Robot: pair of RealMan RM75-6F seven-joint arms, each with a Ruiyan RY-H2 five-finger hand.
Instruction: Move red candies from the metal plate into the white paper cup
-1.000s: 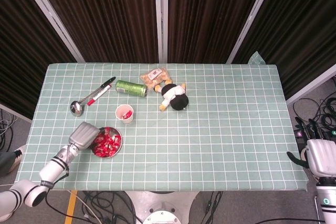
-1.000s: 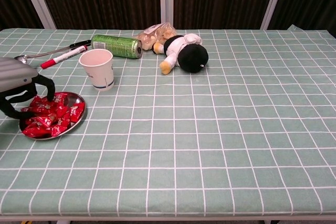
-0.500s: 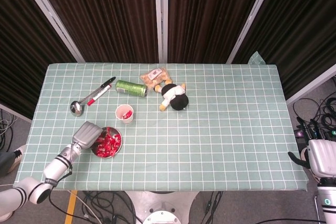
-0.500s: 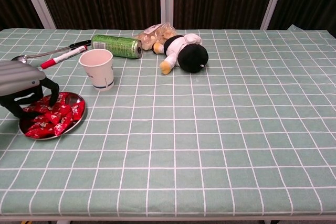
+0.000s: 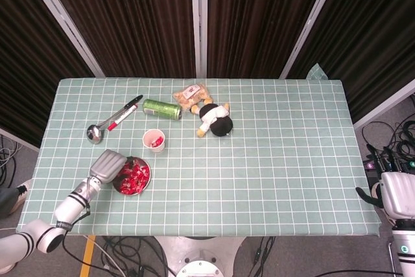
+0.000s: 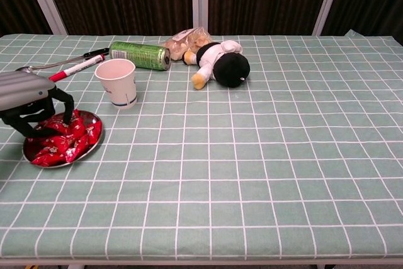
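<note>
The left hand (image 6: 28, 102) is over the far left part of the plate (image 6: 93, 145), its grey flat back up and its dark fingers (image 6: 65, 106) curved down into the candies (image 6: 66, 140). The fingertips touch the wrappers, but I cannot tell if they already pinch one, because the palm hides them. The plate is round, shallow and of shiny metal, near the left front of the table (image 5: 272, 160). The candies are small and red, in crinkled glossy wrappers, heaped in the plate.

The cup (image 6: 116, 82) is of white paper, wider at the top, and it stands upright just beyond the plate, a little to the right. From the head view some red candy lies at its bottom.

The right hand (image 5: 397, 194) is off the table, past the near right corner. Its white blocky back shows there, and its dark fingers and thumb are held open.

The table has a pale green cloth with a white grid. At the far side, from left to right, lie a metal ladle (image 5: 95, 132), a red and white marker (image 5: 122, 118), a green can (image 6: 140, 55) on its side, a clear snack bag (image 6: 182, 40) and a soft doll (image 6: 223, 61) with a black round head and white body.
</note>
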